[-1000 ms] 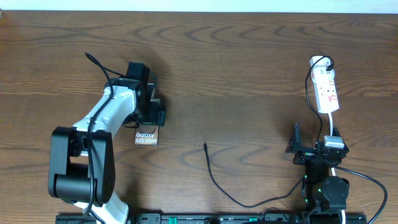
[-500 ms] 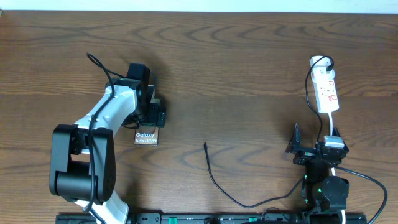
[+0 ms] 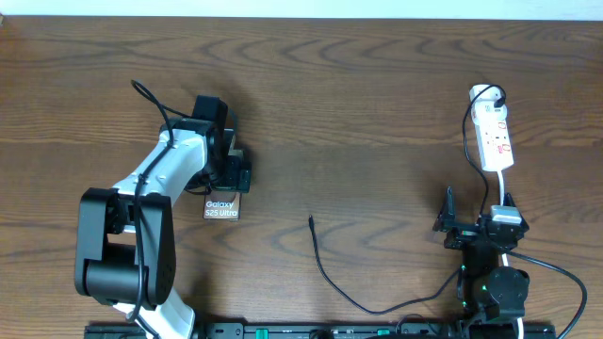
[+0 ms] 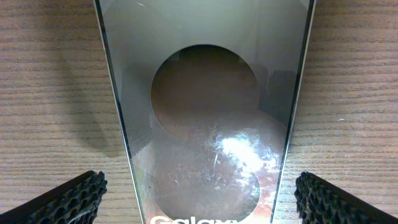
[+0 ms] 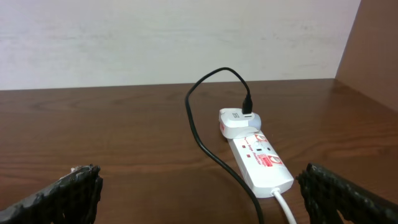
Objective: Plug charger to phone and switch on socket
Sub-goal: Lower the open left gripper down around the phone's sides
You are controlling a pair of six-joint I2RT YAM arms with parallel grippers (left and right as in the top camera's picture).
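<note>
The phone [image 3: 221, 208] lies flat on the table left of centre, its "Galaxy" lettering facing up. My left gripper [image 3: 232, 175] hangs over its far end, open. In the left wrist view the phone [image 4: 205, 93] fills the space between the fingers [image 4: 74, 200], with a strip of wood showing on each side. The charger cable's free tip [image 3: 311, 220] rests mid-table, pointing toward the far side of the table. The white socket [image 3: 495, 139] lies at the right. My right gripper [image 3: 478, 209] stays open and empty just short of it; the right wrist view shows the socket [image 5: 261, 163] ahead.
The black cable [image 3: 377, 309] runs along the front edge to the right arm's base, then up to a white adapter [image 5: 239, 121] plugged into the socket's far end. A white cord [image 5: 286, 205] leaves the socket's near end. A wall stands behind the table.
</note>
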